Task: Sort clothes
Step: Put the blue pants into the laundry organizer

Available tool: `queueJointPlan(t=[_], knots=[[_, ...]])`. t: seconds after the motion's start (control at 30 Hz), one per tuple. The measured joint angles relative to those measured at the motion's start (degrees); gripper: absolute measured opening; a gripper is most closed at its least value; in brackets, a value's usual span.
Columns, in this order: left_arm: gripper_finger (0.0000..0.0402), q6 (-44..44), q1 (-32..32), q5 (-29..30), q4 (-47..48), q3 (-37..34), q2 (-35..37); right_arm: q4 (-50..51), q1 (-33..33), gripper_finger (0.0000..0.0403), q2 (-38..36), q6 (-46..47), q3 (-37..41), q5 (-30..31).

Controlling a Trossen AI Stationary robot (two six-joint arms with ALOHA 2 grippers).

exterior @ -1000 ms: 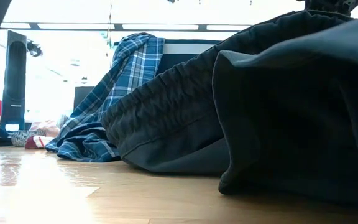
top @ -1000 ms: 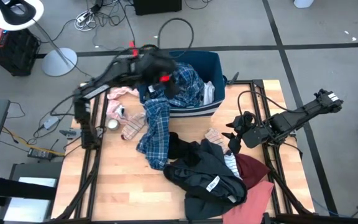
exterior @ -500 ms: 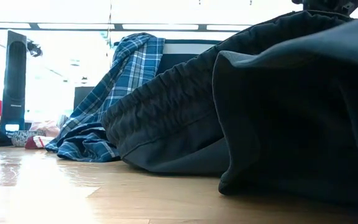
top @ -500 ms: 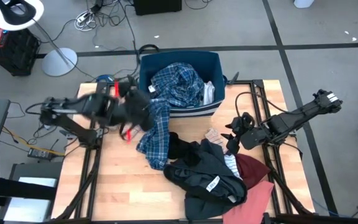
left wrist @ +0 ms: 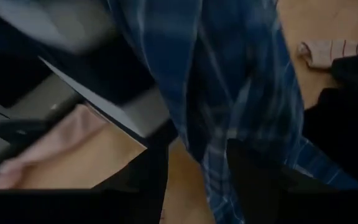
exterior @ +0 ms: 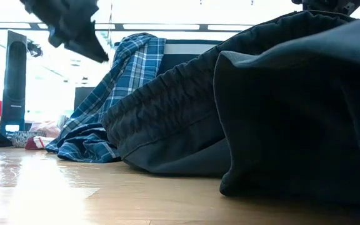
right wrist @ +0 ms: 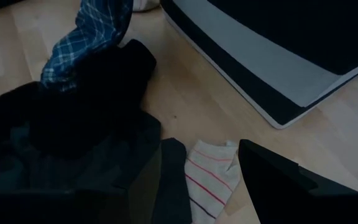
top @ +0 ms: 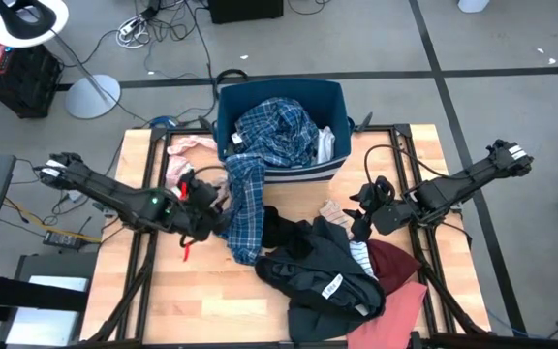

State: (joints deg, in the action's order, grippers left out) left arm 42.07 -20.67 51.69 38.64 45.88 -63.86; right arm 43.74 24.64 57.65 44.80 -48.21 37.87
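1. Coming down, still well above the counter (top: 143,310), left hand (top: 208,206) sits right beside the blue plaid garment (top: 245,208), which drapes out of the bin (top: 229,105) onto the wood. Fingers (left wrist: 138,180) spread, nothing pinched; in the wrist view the plaid hangs straight ahead between them. Judging by that line-up, it's set for a grab on the plaid.
2. Right hand (top: 361,215) waits on the other side, fingers (right wrist: 272,174) spread, empty. A striped sock (right wrist: 207,174) lies directly ahead between them, and the black garment (right wrist: 98,81) sits just left of it. Likely parked there so it can take the sock once the left arm is out of the way.
3. Rest of the clothes: dark grey garment (top: 323,267) heaped on the near side of the right hand, with maroon piece (top: 392,260) and salmon pink piece (top: 403,308) tucked under its edge. A pink garment (top: 190,145) lies beyond the left hand, beside the bin.
4. Sorting looks mostly undone: pile is big and plaid is only half in the bin.
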Motion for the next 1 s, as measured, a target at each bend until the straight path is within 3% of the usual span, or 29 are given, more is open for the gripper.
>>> queueJointPlan(t=[0.47,0.67,0.87,1.0], knots=[[0.0169,-5.49,7.54,-19.89,-49.59,-26.86,-2.37,-0.41,0.0,0.0217,0.02,0.0,0.0,0.04],[0.0169,-5.91,9.54,-25.69,-55.39,-28.06,-6.97,-0.42,-0.07,0.0217,0.01,0.0,0.0,0.43],[0.0169,-5.87,11.03,-35.19,-65.92,-27.99,-14.31,-0.41,-0.07,0.0217,0.01,0.0,0.0,0.74],[0.0169,-5.87,11.02,-36.66,-73.19,-27.91,-18.77,-0.41,-0.07,0.0217,0.0,0.0,0.0,0.74]])
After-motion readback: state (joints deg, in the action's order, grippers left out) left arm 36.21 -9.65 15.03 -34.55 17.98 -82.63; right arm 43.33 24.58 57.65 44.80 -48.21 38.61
